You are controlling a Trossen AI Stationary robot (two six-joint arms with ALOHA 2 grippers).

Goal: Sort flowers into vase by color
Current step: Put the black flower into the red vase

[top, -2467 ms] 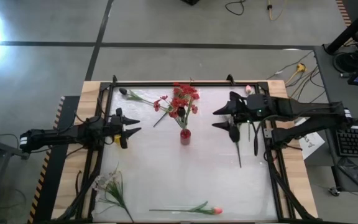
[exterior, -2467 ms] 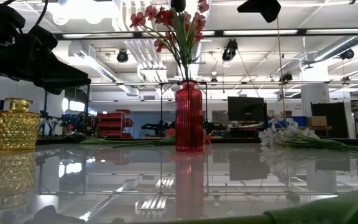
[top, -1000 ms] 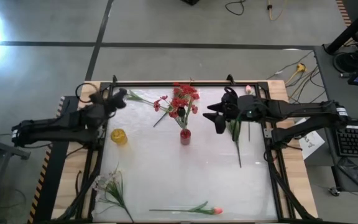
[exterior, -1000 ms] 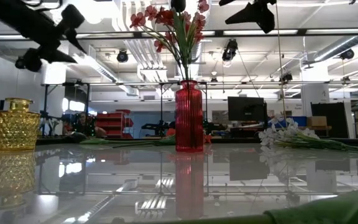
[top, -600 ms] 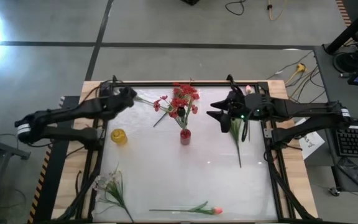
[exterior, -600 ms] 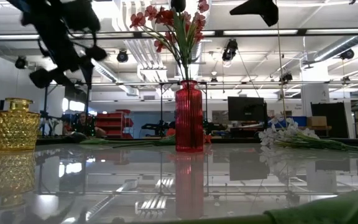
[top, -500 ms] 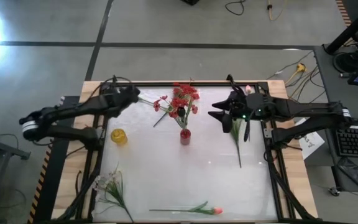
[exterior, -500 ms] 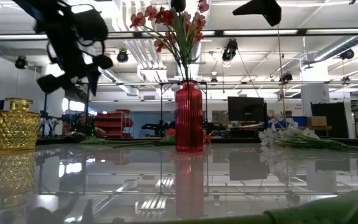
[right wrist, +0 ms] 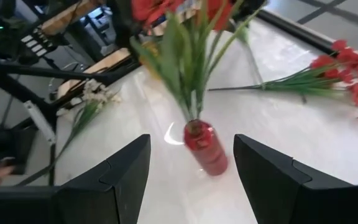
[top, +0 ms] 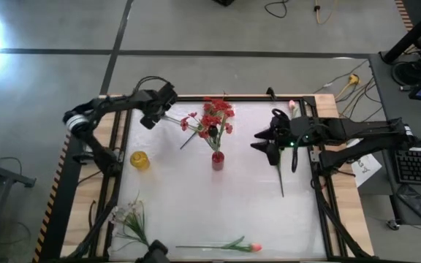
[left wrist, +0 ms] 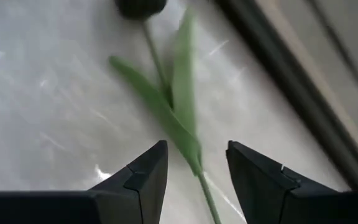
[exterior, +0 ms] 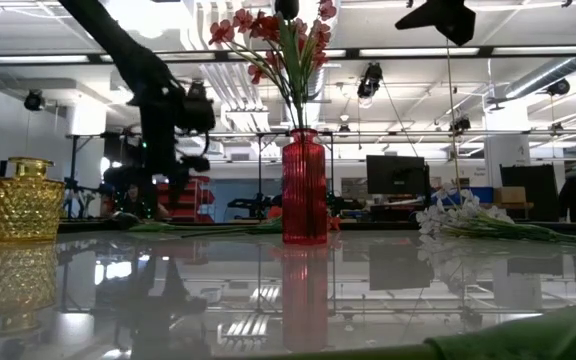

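Hovering at the upper left of the high view, the left gripper (top: 154,115) sits over the back-left part of the table (top: 196,212). Its 2 fingers (left wrist: 143,174) stand apart with nothing between them, straddling the green stem of a dark-bud flower (left wrist: 166,99) that lies flat on the white surface; whether they touch the stem, cannot tell. In the high view that dark-bud flower (top: 159,113) lies near the upper-left corner.

Right gripper (top: 267,141) is at centre right of the high view, above the table, jaws spread wide and empty. A dark-stemmed flower (top: 278,172) lies on the table just below it in that view.

Red vase (top: 218,160) stands upright near the middle of the high view, holding a bunch of red sprays (top: 214,117). 1 more red spray (top: 190,124) lies on the table to the vase's upper left.

Yellow glass vase (top: 139,160) stands left of the red one, well apart, empty.

White spray (top: 129,219) lies at lower left. Pink-bud flower (top: 229,245) lies along the bottom edge, centre. Another pink bud (top: 291,104) shows at the upper right edge, beside the right arm.
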